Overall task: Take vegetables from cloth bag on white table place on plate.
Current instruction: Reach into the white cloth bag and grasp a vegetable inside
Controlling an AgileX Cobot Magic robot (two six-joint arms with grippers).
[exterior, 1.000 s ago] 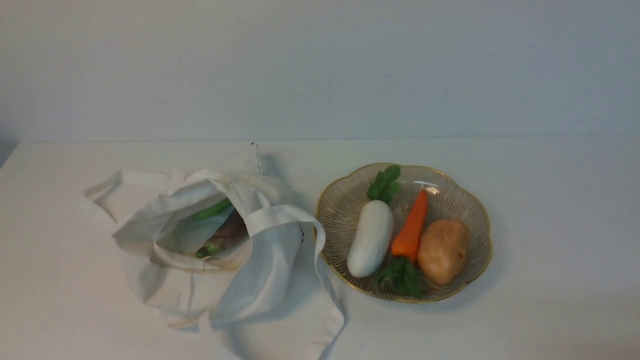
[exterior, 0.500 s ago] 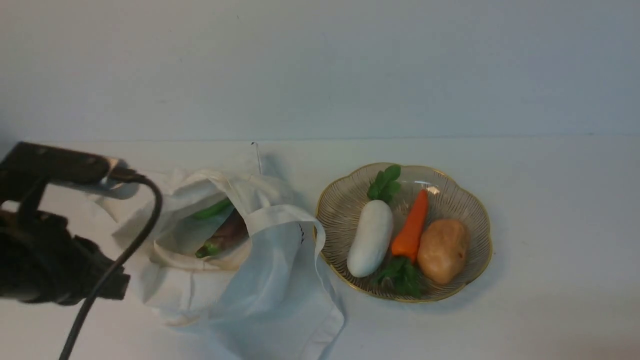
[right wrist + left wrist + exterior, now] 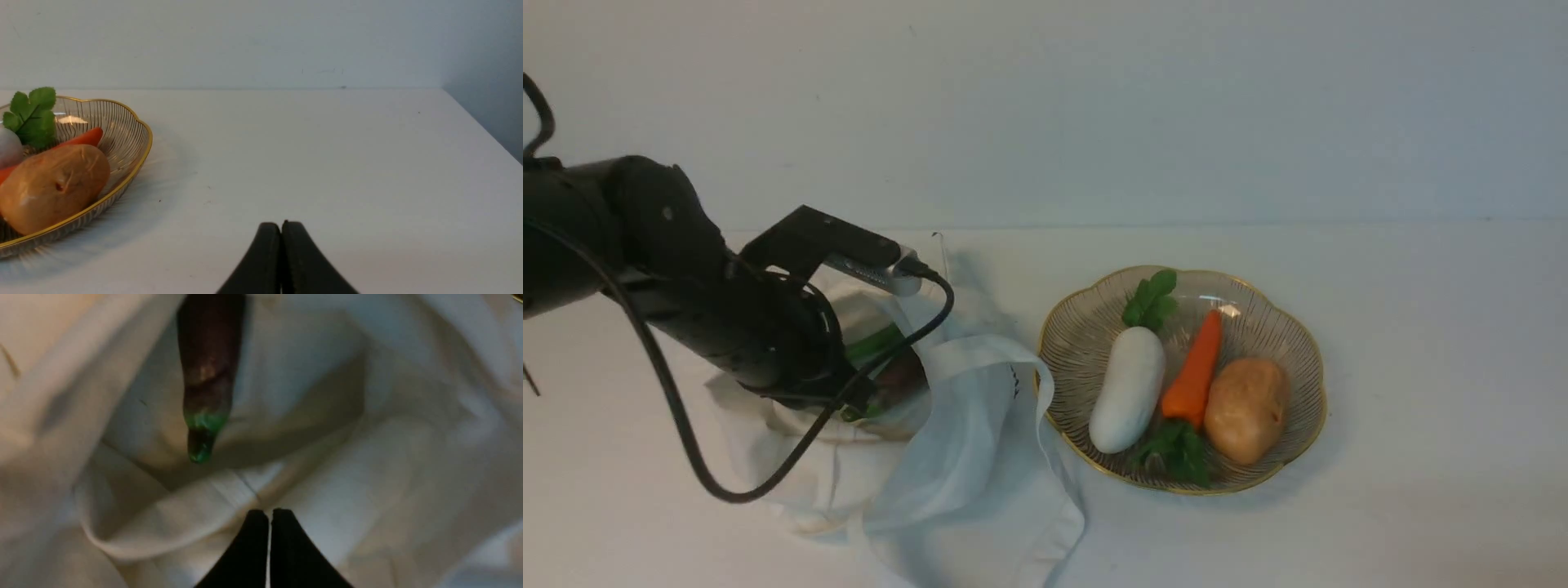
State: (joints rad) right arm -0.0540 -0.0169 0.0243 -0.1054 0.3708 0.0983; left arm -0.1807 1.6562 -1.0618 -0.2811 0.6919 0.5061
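Observation:
The off-white cloth bag [image 3: 964, 457] lies crumpled on the white table [image 3: 1421, 327], left of the plate [image 3: 1308, 359]. My left arm [image 3: 727, 318] hangs over the bag's mouth and hides most of it. In the left wrist view my left gripper [image 3: 269, 512] is shut and empty, just above the bag's hem [image 3: 184, 522], short of the dark purple eggplant [image 3: 208, 367] with its green cap. A strip of the green vegetable [image 3: 874, 343] shows beside the arm. My right gripper [image 3: 281, 223] is shut and empty, low over bare table to the right of the plate [image 3: 143, 139].
In the plate lie a white radish [image 3: 1129, 390], an orange carrot [image 3: 1194, 371] and a brown potato [image 3: 1246, 408], all with green leaves around them. A wall stands behind the table. The table's right edge [image 3: 490, 134] shows in the right wrist view.
My left arm has come in from the left and moved right and down until it hangs over the bag's mouth. The bag's visible strap has not shifted. The plate is unchanged.

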